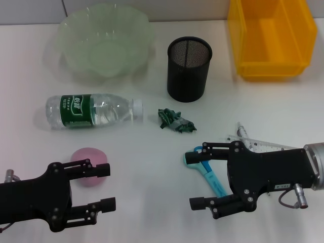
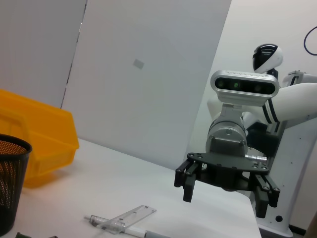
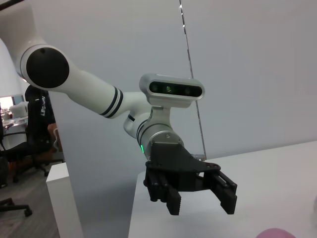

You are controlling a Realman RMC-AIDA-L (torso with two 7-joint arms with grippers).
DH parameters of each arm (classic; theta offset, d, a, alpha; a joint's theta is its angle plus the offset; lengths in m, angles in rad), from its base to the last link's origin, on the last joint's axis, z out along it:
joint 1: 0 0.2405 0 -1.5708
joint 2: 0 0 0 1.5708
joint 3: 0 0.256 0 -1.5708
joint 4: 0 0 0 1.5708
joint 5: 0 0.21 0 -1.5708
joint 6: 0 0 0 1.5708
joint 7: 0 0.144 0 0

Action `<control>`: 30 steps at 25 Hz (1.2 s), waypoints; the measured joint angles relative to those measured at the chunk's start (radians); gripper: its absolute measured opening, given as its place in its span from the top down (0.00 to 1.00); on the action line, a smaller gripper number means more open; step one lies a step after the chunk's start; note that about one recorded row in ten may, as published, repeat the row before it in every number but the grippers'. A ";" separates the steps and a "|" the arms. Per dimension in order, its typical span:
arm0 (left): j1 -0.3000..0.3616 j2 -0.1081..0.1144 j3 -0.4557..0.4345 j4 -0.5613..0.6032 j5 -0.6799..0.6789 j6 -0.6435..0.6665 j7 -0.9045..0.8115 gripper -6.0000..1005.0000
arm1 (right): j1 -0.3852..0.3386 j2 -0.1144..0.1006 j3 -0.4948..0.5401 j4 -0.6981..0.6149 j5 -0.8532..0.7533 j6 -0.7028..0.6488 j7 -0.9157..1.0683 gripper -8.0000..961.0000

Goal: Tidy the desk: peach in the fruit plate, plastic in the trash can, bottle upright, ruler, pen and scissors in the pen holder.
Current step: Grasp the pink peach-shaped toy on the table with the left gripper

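Both grippers low at the near edge, nothing held.
Left gripper (image 1: pixel 104 187) wide open beside the peach (image 1: pixel 87 160) — right gripper (image 1: pixel 198 180) wide open over the scissors (image 1: pixel 208 174); bottle (image 1: pixel 92 111) lying flat.

1. Saw a white table (image 1: pixel 152 152) filling most of the head view.
2. Noted a pale grey panelled wall (image 1: pixel 30 10) along its far edge.
3. Found a small grey patch (image 2: pixel 139 63) on the wall panels in the left wrist view.
4. Made out a black office chair off to the side in the right wrist view.
5. Noted a white pedestal (image 3: pixel 62 198) just beside the table.
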 joint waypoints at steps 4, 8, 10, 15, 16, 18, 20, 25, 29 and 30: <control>-0.001 0.000 0.000 0.000 0.000 0.000 0.000 0.32 | 0.001 0.000 -0.001 0.000 0.002 0.001 -0.001 0.13; -0.003 0.000 -0.001 0.000 0.000 -0.002 0.000 0.33 | 0.001 0.000 -0.002 0.001 0.005 0.001 -0.002 0.13; -0.004 0.000 -0.003 0.000 0.000 -0.003 0.000 0.33 | 0.001 0.000 -0.002 0.002 0.003 0.002 -0.003 0.13; -0.005 -0.007 -0.028 0.000 0.000 -0.005 0.008 0.34 | 0.001 0.002 0.004 0.016 0.007 0.002 -0.021 0.13; -0.005 -0.009 -0.038 0.000 0.000 -0.006 0.009 0.34 | 0.001 0.003 0.008 0.038 0.014 0.002 -0.044 0.13; -0.006 -0.015 -0.072 0.000 0.000 -0.006 0.009 0.35 | 0.001 0.003 0.009 0.067 0.029 0.003 -0.068 0.13; -0.006 -0.018 -0.091 0.000 0.000 -0.006 0.009 0.35 | 0.000 0.003 0.010 0.093 0.046 0.006 -0.091 0.13; 0.000 -0.032 -0.176 0.045 0.000 -0.022 0.001 0.36 | -0.027 0.001 0.012 0.225 0.126 0.017 -0.240 0.13; 0.005 -0.035 -0.174 0.158 0.012 -0.044 -0.112 0.37 | -0.055 -0.001 0.014 0.264 0.153 0.025 -0.265 0.13; 0.005 -0.038 -0.172 0.207 0.033 -0.057 -0.160 0.37 | -0.055 -0.001 0.014 0.264 0.153 0.025 -0.265 0.13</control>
